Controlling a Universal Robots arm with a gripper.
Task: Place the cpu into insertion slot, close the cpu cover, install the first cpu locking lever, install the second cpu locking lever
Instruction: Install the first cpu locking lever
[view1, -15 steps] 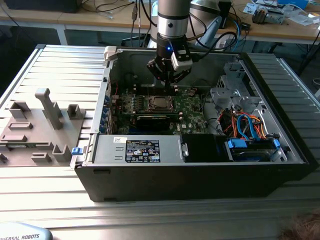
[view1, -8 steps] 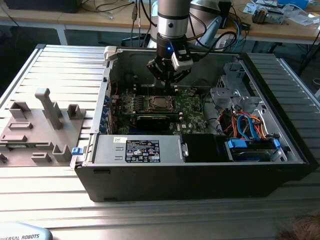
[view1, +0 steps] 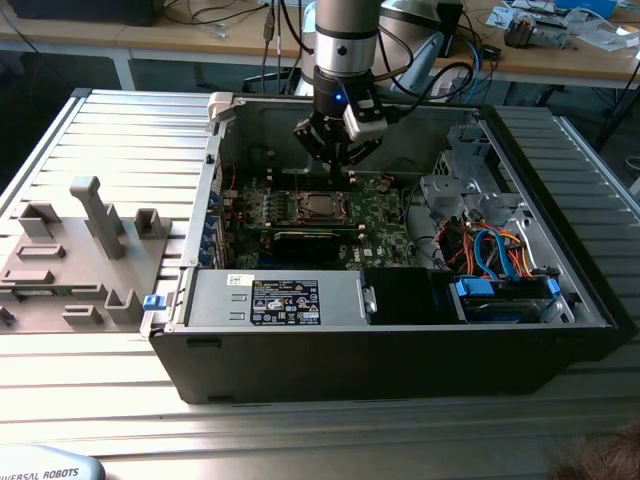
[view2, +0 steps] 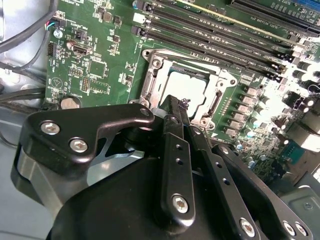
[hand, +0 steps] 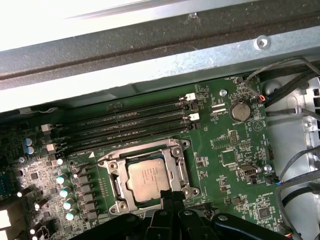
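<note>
The cpu (hand: 148, 178) shows its silver-grey top inside the insertion slot (hand: 112, 165) on the green motherboard (hand: 225, 150). The cpu cover (hand: 176, 169) lies flat around it, and the chip shows through its square window. In the second wrist view the cpu (view2: 187, 89) and the cpu cover (view2: 152, 82) lie just beyond my black fingers (view2: 176, 150). My gripper (hand: 173, 198) hangs close over the socket's edge, shut, with nothing seen between its fingertips. In the exterior view the gripper (view1: 341, 165) stands above the socket inside the open computer case.
Long black memory slots (hand: 125, 127) run beside the socket. The case wall (hand: 150, 55) rises behind them. Cables and a drive cage (view1: 480, 240) take up the exterior view's right. A black card (view1: 310, 243) lies below the socket. A grey fixture (view1: 90, 250) sits outside the case at the exterior view's left.
</note>
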